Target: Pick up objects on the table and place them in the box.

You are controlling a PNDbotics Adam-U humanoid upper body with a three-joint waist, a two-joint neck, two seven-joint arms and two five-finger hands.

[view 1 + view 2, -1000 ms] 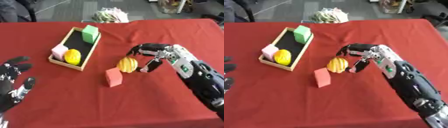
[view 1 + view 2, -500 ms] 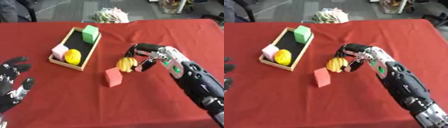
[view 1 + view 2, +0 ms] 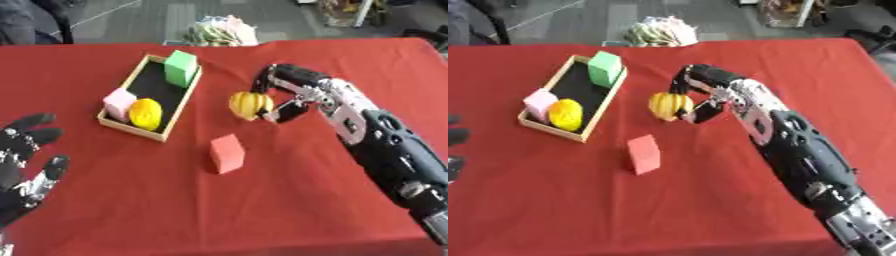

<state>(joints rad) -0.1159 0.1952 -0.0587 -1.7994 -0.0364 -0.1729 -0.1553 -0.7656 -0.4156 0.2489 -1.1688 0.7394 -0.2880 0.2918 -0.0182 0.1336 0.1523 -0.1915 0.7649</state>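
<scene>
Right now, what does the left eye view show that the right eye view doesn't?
Only the left eye view shows the whole left hand, open, low at the left edge. The right eye view shows only dark fingertips there, but more of the right forearm toward the bottom corner. Both show the right hand with fingers curled round the yellow croissant, the red block and the wooden box holding green, pink and yellow things.

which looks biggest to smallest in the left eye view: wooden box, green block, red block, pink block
1. wooden box, by far the largest.
2. green block and red block look about alike; the red one lies nearer the camera, so I won't rank them.
3. pink block, partly hidden by a yellow object.
</scene>
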